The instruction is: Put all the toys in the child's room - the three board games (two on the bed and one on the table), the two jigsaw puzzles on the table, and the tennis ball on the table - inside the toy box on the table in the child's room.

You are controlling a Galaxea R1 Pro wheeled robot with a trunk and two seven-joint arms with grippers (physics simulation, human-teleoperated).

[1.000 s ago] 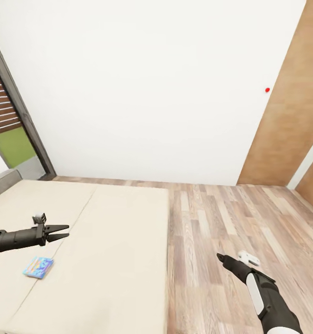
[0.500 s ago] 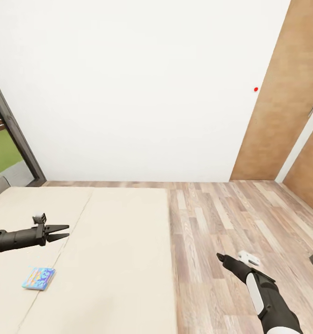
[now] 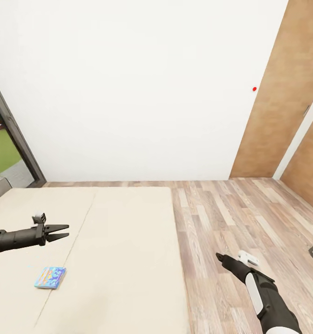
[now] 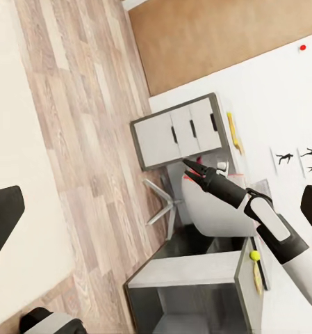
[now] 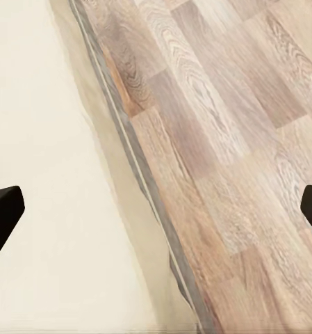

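A blue board game [image 3: 50,277] with a yellow print lies flat on the cream bed [image 3: 119,241]. My left gripper [image 3: 67,231] hovers open over the bed, a short way beyond and above the box, its fingers [image 4: 3,223] wide apart. My right gripper [image 3: 218,255] hangs open over the wood floor to the right of the bed, and its fingers [image 5: 3,216] are spread above the bed's edge. In the left wrist view a small tennis ball [image 4: 253,255] rests on a grey table [image 4: 190,268], past my right gripper [image 4: 185,163].
A white wall [image 3: 138,93] and a brown wooden door [image 3: 282,106] stand ahead. A dark-framed window [image 3: 8,139] is at the left. A grey cabinet [image 4: 176,132], a chair [image 4: 162,202] and black silhouette pictures [image 4: 294,154] appear in the left wrist view.
The head view has swung slightly, so the bed, door and blue box sit shifted in the picture. Both arms hold the same pose and both grippers stay open.
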